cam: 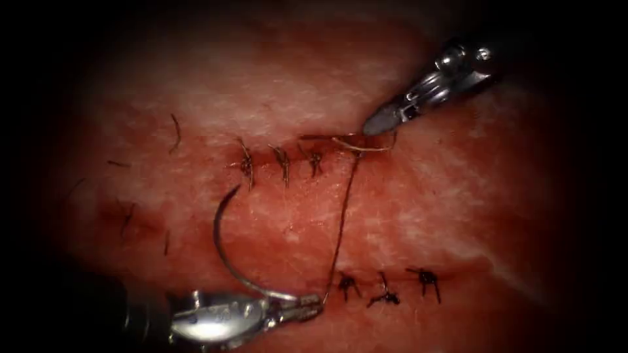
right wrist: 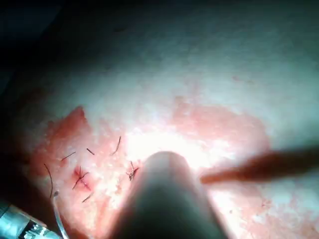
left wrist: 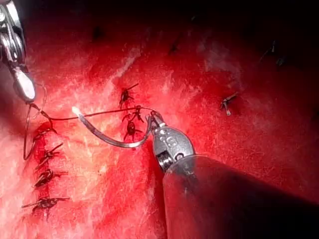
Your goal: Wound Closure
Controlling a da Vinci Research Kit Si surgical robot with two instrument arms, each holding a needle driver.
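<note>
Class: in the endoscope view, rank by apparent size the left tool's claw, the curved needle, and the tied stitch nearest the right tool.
1. The curved steel needle, held at its thread end, free of the tissue.
2. The left arm's shiny metal claw; nearness to the camera may enlarge it.
3. The small dark knotted stitch.

- a row of three dark knotted stitches (cam: 283, 162) sits along the upper cut (cam: 275, 153), each with short ends sticking out.
- a second row of three dark knots (cam: 386, 297) lies lower and to the right, well apart from the first row.
- loose cut ends of thread lie to the left of the upper row: a curved scrap (cam: 175, 133) highest, a short straight scrap (cam: 118, 163) below and left of it, and two more bits (cam: 127, 219) lower down.
- red fluid (cam: 392, 216) wets the tissue (cam: 458, 196) between the two rows.
- the left wrist view shows a lone knot (left wrist: 228, 103) well apart from the others.
</note>
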